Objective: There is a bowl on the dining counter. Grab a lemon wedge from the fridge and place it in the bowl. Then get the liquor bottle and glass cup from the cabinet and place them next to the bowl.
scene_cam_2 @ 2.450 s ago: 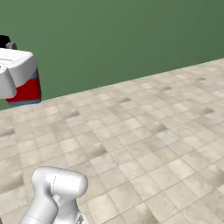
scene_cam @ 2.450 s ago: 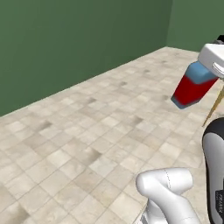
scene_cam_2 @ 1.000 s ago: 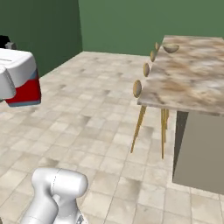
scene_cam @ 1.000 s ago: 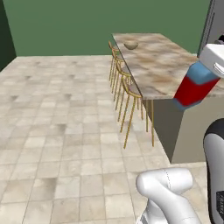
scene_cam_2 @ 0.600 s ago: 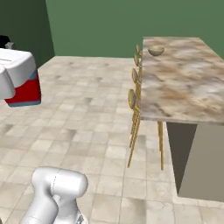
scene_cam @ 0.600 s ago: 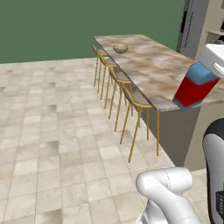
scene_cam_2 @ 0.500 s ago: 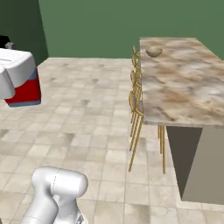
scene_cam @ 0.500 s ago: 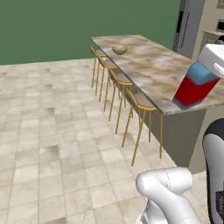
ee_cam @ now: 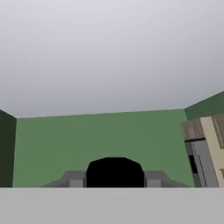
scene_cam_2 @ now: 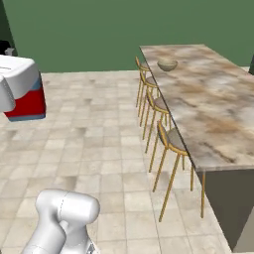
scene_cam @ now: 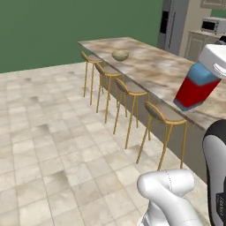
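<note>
Jaws pinch the bottle (scene_cam: 195, 88), carried tilted in the air near the counter's (scene_cam: 164, 73) near end. The bowl (scene_cam: 120, 55) sits toward the far end, above the stools (scene_cam: 165, 119).

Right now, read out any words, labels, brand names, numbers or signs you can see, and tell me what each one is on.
Pale lettering runs along the robot's own arm link in the left base view: too small and blurred to read.
Liquor bottle, held up by the gripper: no label text, just plain blue and red.
Bowl, dining counter, stools, fridge and microwave: no writing or signs.
</note>
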{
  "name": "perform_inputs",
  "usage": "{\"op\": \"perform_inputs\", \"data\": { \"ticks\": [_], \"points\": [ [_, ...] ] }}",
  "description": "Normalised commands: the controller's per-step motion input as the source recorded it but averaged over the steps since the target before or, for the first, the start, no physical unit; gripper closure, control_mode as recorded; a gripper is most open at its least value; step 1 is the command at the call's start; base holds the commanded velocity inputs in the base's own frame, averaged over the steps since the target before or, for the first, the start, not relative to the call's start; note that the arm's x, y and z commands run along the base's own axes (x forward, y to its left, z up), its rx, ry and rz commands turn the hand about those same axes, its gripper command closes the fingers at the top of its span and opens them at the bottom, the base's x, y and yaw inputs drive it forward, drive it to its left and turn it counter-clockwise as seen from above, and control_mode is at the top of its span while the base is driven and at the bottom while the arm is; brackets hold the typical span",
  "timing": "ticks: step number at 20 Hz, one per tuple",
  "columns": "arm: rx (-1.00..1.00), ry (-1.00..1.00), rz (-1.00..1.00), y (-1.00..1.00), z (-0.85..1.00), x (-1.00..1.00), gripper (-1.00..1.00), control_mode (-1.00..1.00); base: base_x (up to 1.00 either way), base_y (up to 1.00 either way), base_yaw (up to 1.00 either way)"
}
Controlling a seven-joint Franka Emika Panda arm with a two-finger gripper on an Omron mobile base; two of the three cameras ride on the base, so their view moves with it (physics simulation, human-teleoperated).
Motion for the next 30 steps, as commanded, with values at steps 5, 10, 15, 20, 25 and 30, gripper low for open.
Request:
{"op": "perform_inputs", "data": {
  "ticks": [5, 10, 15, 20, 25, 30],
  "points": [
    [0.0, 0.0, 0.0, 0.0, 0.0, 0.0, 1.0, 1.0, 1.0, 0.9, -0.32],
    [0.0, 0.0, 0.0, 0.0, 0.0, 0.0, 1.0, 1.0, 1.0, 0.81, -0.31],
    [0.0, 0.0, 0.0, 0.0, 0.0, 0.0, 1.0, 1.0, 1.0, 0.74, -0.31],
    [0.0, 0.0, 0.0, 0.0, 0.0, 0.0, 1.0, 1.0, 1.0, 0.74, -0.31],
    [0.0, 0.0, 0.0, 0.0, 0.0, 0.0, 1.0, 1.0, 1.0, 0.74, -0.31],
    [0.0, 0.0, 0.0, 0.0, 0.0, 0.0, 1.0, 1.0, 1.0, 0.8, -0.3]
  ]
}}
